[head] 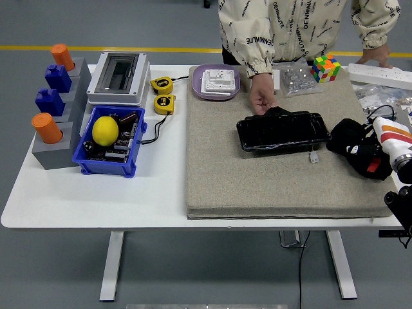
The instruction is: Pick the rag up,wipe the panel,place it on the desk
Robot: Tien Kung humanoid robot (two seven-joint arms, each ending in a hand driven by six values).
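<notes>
A glossy black panel (281,131) lies on the grey felt mat (257,180), right of centre. A person's hand (262,98) rests on its far left edge. The black rag (346,134) is bunched up on the mat just right of the panel. My right hand (362,156), black with red marks, comes in from the right edge on a white and orange forearm (391,133). It is curled on the rag and low on the mat. My left arm is out of view.
A small white connector (313,156) lies by the panel's near right corner. A purple plate (197,87) with a white switch, a bag of screws (295,78), a colour cube (326,68) and a power strip (380,74) stand at the back. A blue bin (106,166) holding a lemon is at the left.
</notes>
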